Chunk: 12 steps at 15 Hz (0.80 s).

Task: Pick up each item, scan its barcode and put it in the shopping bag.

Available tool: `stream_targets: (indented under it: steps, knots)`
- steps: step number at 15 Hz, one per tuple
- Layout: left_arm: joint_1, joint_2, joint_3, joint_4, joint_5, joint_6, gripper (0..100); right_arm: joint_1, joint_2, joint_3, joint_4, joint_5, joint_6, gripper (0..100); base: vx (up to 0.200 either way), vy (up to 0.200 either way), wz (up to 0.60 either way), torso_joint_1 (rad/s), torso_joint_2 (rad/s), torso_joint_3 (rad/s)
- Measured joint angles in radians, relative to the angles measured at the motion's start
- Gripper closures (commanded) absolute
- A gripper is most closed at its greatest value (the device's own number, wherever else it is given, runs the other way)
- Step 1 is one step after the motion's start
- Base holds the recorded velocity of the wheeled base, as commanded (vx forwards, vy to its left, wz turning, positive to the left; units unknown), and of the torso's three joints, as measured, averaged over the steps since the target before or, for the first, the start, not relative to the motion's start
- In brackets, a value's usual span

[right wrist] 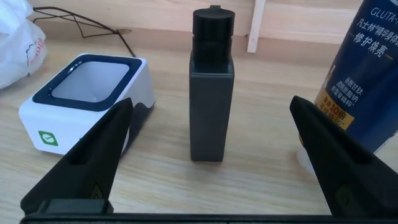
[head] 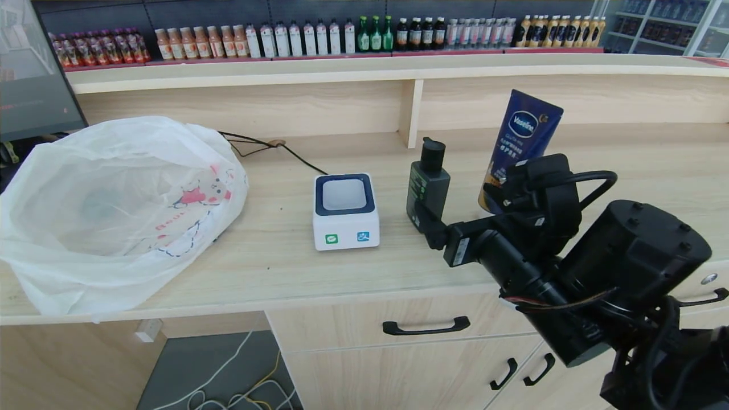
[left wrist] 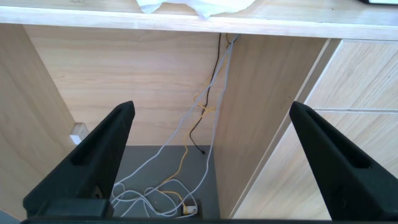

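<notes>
Right claw (right wrist: 210,134): fingers spread wide, holding nothing. It hangs low over the bench (head: 273,256), in front of the dark bottle (head: 428,185).
Right claw, contact: from the wrist view the bottle stands upright in the gap between the two fingers, nearer the middle than either side. From the head view one fingertip overlaps the bottle's base; touching or just short of it, I cannot tell.
Left claw (left wrist: 211,109): fingers spread wide, nothing between them. It sits below the bench edge, facing the open recess where loose cables (left wrist: 186,155) hang down.
Dark bottle: upright, black cap on top, just right of the scanner (head: 345,210).
Blue tube (head: 521,145): standing on its cap end, just right of the bottle, partly hidden behind the right wrist.
Scanner: white box with a dark blue rim, window facing up, between the bottle and the shopping bag (head: 114,210).
Shopping bag: thin white plastic, mouth open, on the left part of the bench.
</notes>
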Motion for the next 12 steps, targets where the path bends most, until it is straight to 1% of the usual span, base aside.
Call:
stream_targets:
  steps: [1, 4, 8, 12]
  knots:
    - [0.000, 0.000, 0.000, 0.000, 0.000, 0.000, 0, -0.001, 0.010, -0.001, -0.028, -0.001, -0.001, 0, 0.000, 0.000, 0.00, 0.000, 0.00, 0.000]
    - [0.000, 0.000, 0.000, 0.000, 0.000, 0.000, 0, -0.003, 0.035, -0.012, -0.038, -0.002, -0.002, 0, 0.000, 0.000, 0.00, 0.000, 0.00, 0.000]
    - [0.000, 0.000, 0.000, 0.000, 0.000, 0.000, 0, -0.005, 0.081, -0.096, -0.048, -0.024, -0.001, 0, 0.000, 0.000, 0.00, 0.000, 0.00, 0.000]
    - [0.000, 0.000, 0.000, 0.000, 0.000, 0.000, 0, -0.005, 0.123, -0.127, -0.074, -0.025, -0.006, 0, 0.000, 0.000, 0.00, 0.000, 0.00, 0.000]
